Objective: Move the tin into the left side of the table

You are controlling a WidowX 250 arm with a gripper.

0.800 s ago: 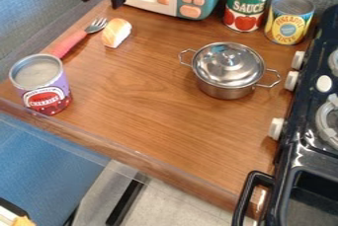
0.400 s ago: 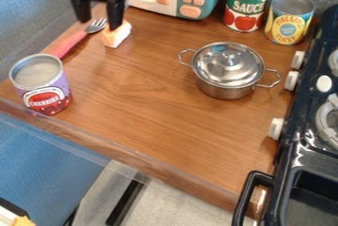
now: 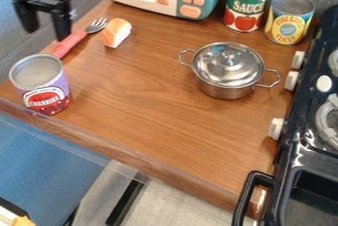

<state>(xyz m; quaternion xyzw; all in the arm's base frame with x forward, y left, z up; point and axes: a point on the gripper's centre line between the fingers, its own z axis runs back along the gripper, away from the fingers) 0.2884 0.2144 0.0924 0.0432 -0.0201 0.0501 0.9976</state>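
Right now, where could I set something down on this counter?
Bare wood spans from the purple tin to the lidded pot and down to the near edge. It's crowded beyond the pot, where two cans stand, and beyond the tin, where fork and sushi lie.

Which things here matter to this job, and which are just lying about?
For the job:
- purple tin, standing at left, probably the one meant
- gripper
- table

Just lying about:
- lidded pot
- fork
- sushi piece
- tomato tin
- yellow-labelled tin
- toy microwave
- stove
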